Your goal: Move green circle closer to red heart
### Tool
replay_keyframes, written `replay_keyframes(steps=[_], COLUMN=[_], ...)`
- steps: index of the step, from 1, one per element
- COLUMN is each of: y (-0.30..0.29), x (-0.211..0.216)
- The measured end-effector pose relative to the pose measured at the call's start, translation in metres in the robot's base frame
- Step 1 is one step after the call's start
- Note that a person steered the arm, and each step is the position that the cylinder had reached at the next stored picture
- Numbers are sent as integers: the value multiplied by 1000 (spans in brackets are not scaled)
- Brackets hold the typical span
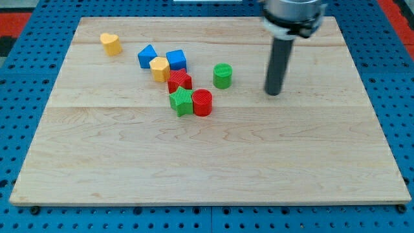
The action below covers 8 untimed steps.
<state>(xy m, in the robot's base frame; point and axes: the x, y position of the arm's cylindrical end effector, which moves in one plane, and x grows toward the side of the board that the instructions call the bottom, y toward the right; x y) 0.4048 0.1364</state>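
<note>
The green circle (222,76) stands upright on the wooden board (207,162), a little above the board's middle. My tip (273,93) rests on the board to the view's right of the green circle, with a clear gap between them. A rounded red block (202,102), which seems to be the red heart, lies below and left of the green circle and touches a green star (182,101). A red star-like block (179,81) sits just above those two, left of the green circle.
A yellow block (160,68) touches the red star's upper left. Two blue blocks (147,56) (176,60) lie above it. A yellow heart (111,43) sits alone at the upper left. A blue pegboard (26,129) surrounds the board.
</note>
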Motion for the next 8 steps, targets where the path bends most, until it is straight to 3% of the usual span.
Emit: replay_keyframes(steps=[3,5,7,8], y=[-93,-54,-135,-111], x=[-6,-61,-47,-68])
